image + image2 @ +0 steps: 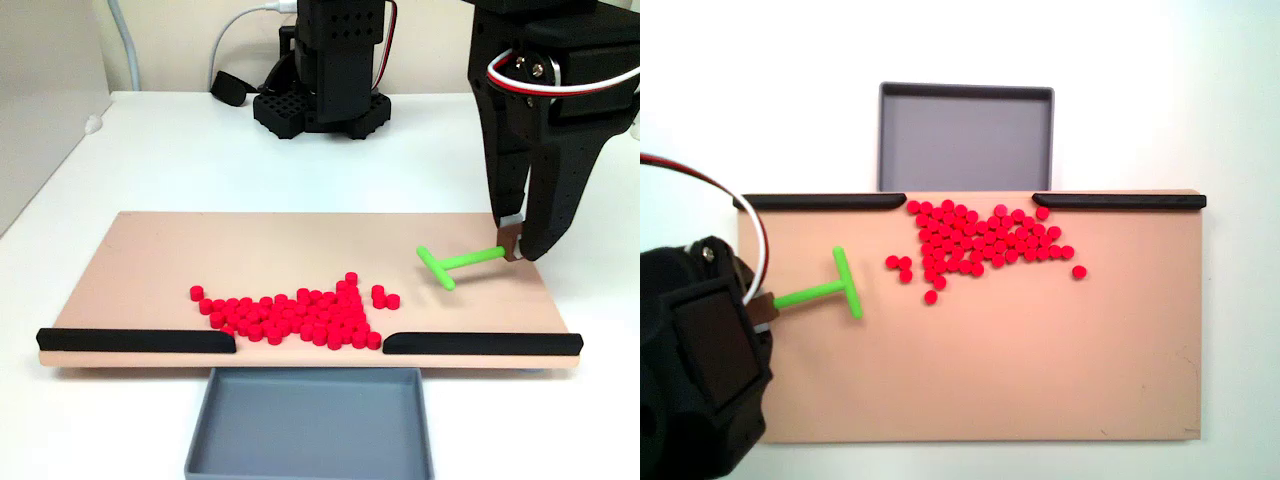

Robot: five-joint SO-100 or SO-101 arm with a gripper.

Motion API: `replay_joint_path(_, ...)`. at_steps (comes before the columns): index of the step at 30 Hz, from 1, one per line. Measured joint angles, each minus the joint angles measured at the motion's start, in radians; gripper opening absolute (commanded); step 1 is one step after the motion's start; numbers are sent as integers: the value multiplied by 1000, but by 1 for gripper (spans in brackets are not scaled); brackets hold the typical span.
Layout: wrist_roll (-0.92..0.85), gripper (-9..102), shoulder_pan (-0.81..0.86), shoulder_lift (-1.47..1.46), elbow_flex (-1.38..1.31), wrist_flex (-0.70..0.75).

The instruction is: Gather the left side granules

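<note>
Jaws clenched on the stem end of the green T-shaped tool (457, 264), gripper (514, 247) at board's (150, 260) right in a fixed view. Red granules (295, 313) heaped mid-board, by the gap between black strips (135, 340).

A board (300, 250) lies flat on the counter (200, 150). In a fixed view the granules (290, 312) cluster on the board near its front edge, partly behind the gap between two strips (135, 340) along that edge. A tray (310, 420) sits on the counter before the gap. Right of the granules lies the T-shaped stick (458, 263), its stem end between the fingers of the tool (515, 250).
</note>
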Motion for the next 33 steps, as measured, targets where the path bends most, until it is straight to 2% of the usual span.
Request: replay_joint_path(33, 69, 0, 71, -160, -89, -25)
